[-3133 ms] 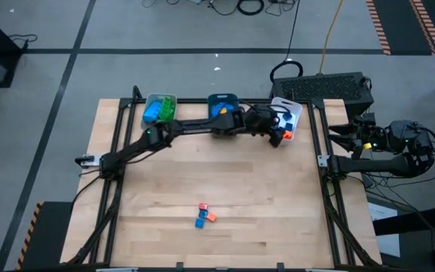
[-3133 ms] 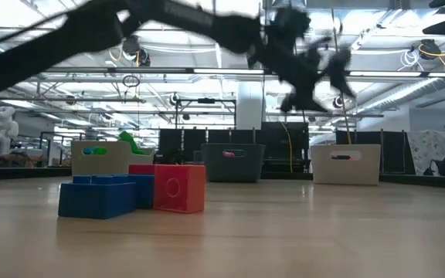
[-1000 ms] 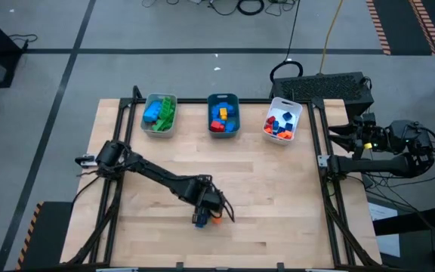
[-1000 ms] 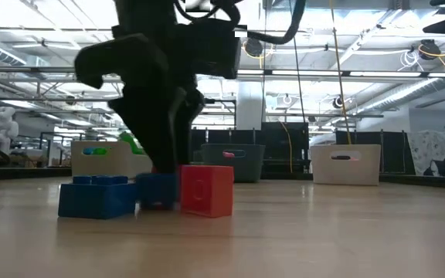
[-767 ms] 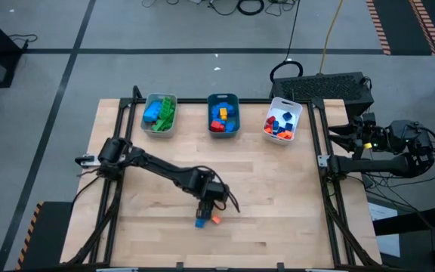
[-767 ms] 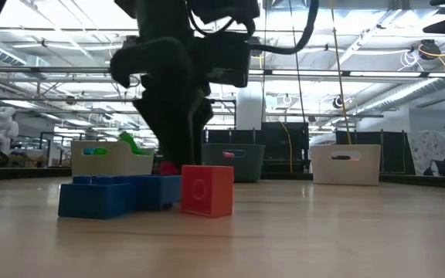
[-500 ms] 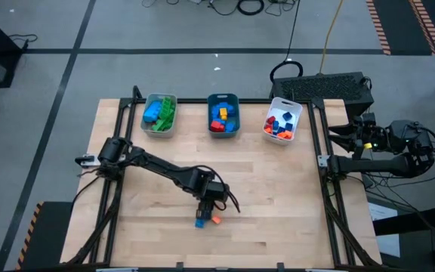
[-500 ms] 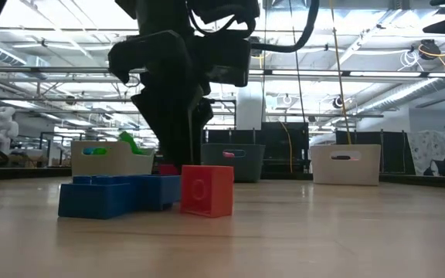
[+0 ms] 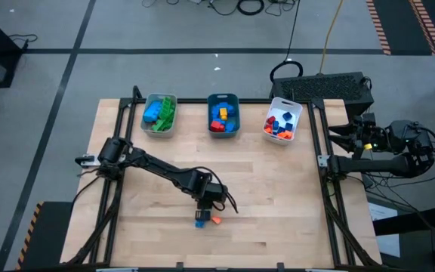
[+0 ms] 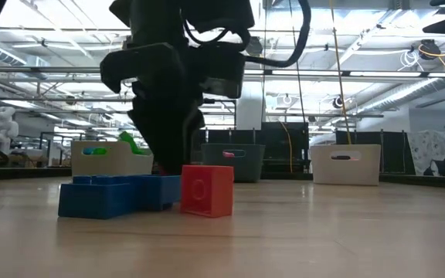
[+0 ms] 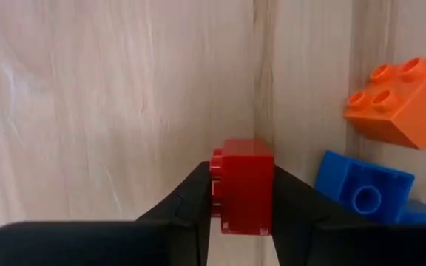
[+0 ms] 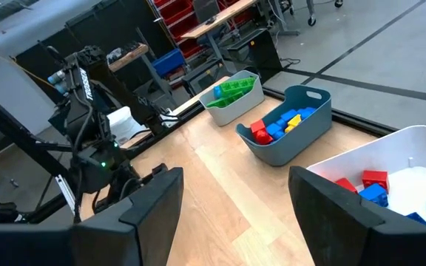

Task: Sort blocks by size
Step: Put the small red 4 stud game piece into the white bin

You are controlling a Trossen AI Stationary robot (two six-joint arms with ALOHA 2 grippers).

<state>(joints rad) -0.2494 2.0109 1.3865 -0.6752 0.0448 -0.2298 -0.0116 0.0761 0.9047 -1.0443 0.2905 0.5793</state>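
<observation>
A small red block (image 11: pixel 244 185) sits on the table between the fingers of my left gripper (image 9: pixel 202 207), which is shut on it near the table's front middle. Beside it lie an orange block (image 11: pixel 396 103) and a blue block (image 11: pixel 361 193). From above, my gripper hides the red block, and only the blue block (image 9: pixel 200 222) and the orange one (image 9: pixel 214 220) show. My right gripper (image 12: pixel 231 199) stands open off the table's right edge, far from the blocks. My left gripper pinches the small red block by two opposite side faces (image 11: pixel 224 188), one finger on each. The fingers (image 11: pixel 191 203) come from above, pointing down. The block rests on the wooden table, next to the blue block.
Three trays stand along the far edge: a grey one (image 9: pixel 159 127) with green and blue blocks, a teal one (image 9: pixel 223 133) with mixed blocks, and a white one (image 9: pixel 272 134) with small red and blue blocks. Bare wood lies between the trays and the loose blocks.
My left gripper has moved a long way from the far edge, toward the blue block, and has come down over the red block behind it. The orange block has been nudged a little to the right.
</observation>
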